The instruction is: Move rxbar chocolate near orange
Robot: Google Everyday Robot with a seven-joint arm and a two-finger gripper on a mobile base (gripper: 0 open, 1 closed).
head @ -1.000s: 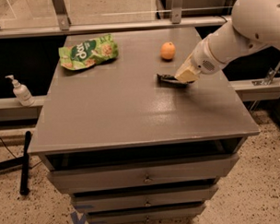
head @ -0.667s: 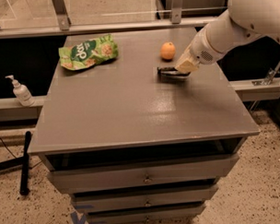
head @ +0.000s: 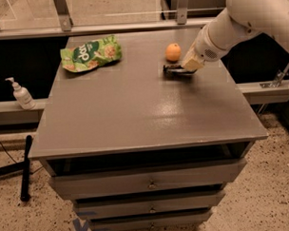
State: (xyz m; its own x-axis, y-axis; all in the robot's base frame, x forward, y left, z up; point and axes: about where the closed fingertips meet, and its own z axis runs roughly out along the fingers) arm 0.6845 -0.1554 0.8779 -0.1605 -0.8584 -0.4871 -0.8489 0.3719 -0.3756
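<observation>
The rxbar chocolate (head: 173,70) is a flat black bar, just below and in front of the orange (head: 173,52) on the grey cabinet top (head: 134,108). My gripper (head: 186,67), on the white arm (head: 236,24) coming in from the upper right, is shut on the bar's right end. It holds the bar low, at or just above the surface. A small gap separates the bar from the orange. The bar's right end is hidden by the fingers.
A green crinkly snack bag (head: 90,53) lies at the back left of the top. A soap dispenser (head: 21,94) stands on a ledge to the left. Drawers (head: 147,184) are below the front edge. A rail runs behind the cabinet.
My gripper has moved the bar up the picture, toward the back of the top, bringing it closer to the orange. The orange and the bag have not moved.
</observation>
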